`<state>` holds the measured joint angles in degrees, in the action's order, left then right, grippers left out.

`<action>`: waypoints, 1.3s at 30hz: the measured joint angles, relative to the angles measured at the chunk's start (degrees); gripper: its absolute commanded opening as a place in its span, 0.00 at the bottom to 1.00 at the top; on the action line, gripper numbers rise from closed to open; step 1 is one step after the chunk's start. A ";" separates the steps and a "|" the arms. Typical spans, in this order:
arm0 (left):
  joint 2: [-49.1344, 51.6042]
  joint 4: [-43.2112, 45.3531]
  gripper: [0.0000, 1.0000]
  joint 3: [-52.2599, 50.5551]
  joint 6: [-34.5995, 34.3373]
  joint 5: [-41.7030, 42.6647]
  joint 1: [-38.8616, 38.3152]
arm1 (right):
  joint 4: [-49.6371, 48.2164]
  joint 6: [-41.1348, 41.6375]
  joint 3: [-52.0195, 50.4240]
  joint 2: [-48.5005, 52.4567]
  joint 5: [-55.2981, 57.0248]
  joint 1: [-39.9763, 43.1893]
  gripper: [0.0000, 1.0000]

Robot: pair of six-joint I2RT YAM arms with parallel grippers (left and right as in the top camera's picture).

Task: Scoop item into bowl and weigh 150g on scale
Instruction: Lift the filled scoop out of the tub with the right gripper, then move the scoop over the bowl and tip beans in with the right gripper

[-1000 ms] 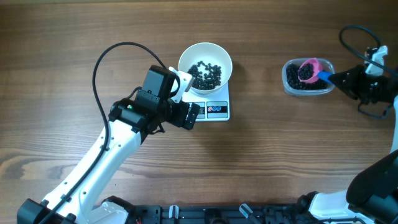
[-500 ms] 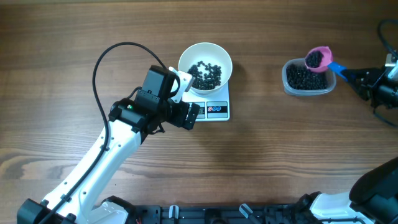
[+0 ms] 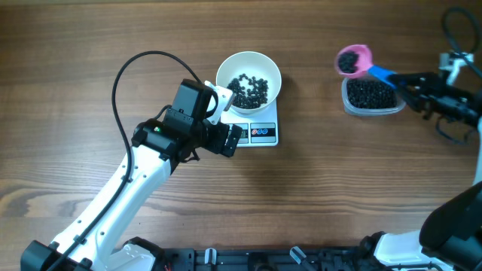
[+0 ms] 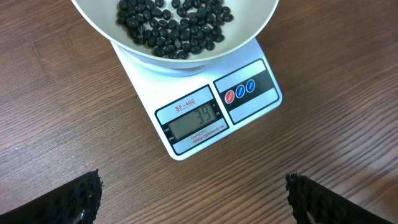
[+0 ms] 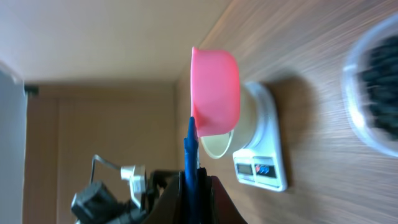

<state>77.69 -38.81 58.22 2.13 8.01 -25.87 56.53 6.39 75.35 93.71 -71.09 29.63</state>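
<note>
From above, the bowl (image 3: pixel 269 69) sits on the scale (image 3: pixel 271 124) at upper centre, with beans (image 3: pixel 248 88) in its bottom. The left gripper (image 3: pixel 224 141), spread wide, hangs over the scale's left end and hides it. At upper right, the right gripper (image 3: pixel 407 79) pinches the blue handle (image 3: pixel 380 73) of a pink scoop (image 3: pixel 352 60). The scoop is loaded with beans and hovers over the upper-left corner of the tub (image 3: pixel 348 98).

The left wrist view shows the display (image 4: pixel 194 121) reading 39. Black fingers (image 4: pixel 74 199) fill both bottom corners, with bare table (image 4: pixel 348 143) between them.

In the right wrist view, the scoop sits side-on at centre, covering most of the bowl. The tub is a blur at the right edge.
</note>
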 measured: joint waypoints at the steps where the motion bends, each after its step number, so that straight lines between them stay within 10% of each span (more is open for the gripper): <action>1: -0.02 -0.02 1.00 0.00 0.00 0.00 0.00 | -0.26 0.04 0.00 0.00 -0.09 -1.73 0.04; 16: 0.00 0.00 1.00 0.00 0.00 0.00 0.00 | -19.06 1.38 0.00 0.04 3.08 -24.35 0.04; 39: 0.00 0.00 1.00 0.00 0.00 0.00 0.00 | -25.90 -11.69 0.00 -8.24 42.95 -43.95 0.04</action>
<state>77.69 -38.81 58.22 2.13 8.01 -25.87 30.63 -5.30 75.35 85.47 -28.14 -14.33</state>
